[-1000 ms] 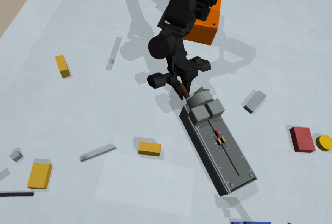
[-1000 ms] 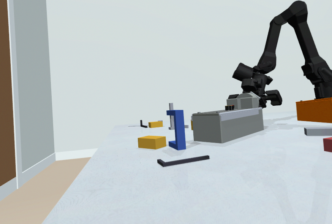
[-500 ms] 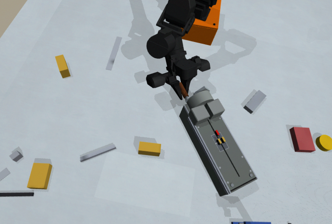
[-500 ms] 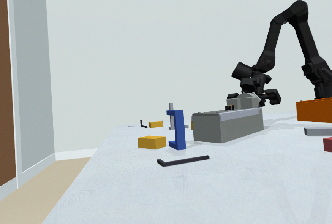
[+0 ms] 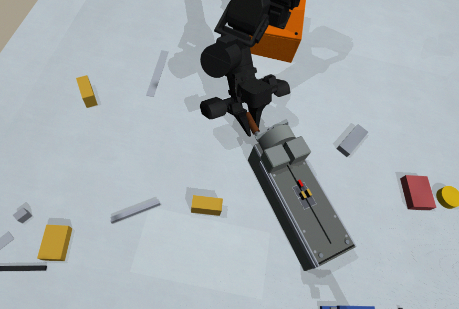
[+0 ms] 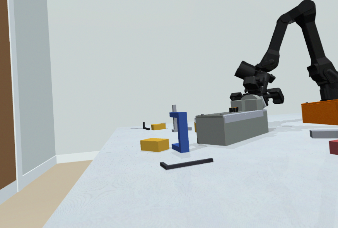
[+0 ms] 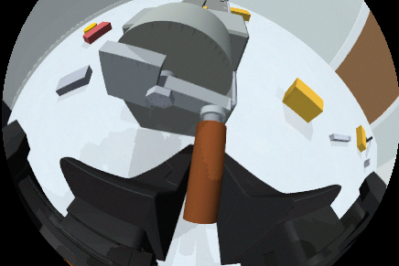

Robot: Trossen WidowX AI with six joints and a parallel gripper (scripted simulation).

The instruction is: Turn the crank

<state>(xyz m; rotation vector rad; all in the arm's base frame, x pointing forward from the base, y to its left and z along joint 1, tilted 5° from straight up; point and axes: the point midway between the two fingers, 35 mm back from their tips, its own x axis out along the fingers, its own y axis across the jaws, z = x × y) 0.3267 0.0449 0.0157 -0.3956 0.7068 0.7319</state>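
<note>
A grey machine [image 5: 326, 224] [image 6: 232, 129] [image 7: 177, 41] lies on the table with a round crank disc [image 5: 275, 136] at its near-arm end. The crank's brown handle [image 5: 252, 122] [image 7: 206, 172] sticks out from the disc. My gripper [image 5: 252, 125] [image 7: 203, 152] is shut on the crank handle. On the machine's top a slot runs lengthwise. The slide's red pointer [image 5: 300, 183] sits just on the crank side of the two brass zero marks [image 5: 305, 194], a little short of level with them. In the exterior view the pointer and marks [image 6: 233, 109] are small and hard to separate.
An orange base block [image 5: 285, 35] [image 6: 319, 112] holds the arm. Yellow blocks [image 5: 206, 204] [image 5: 86, 91] [image 6: 154, 144], grey bars [image 5: 135, 210] [image 5: 157, 73], a grey block [image 5: 352, 139], a red block [image 5: 417, 191], a yellow disc [image 5: 447, 196] and a blue C-shaped piece [image 6: 180, 131] lie scattered around.
</note>
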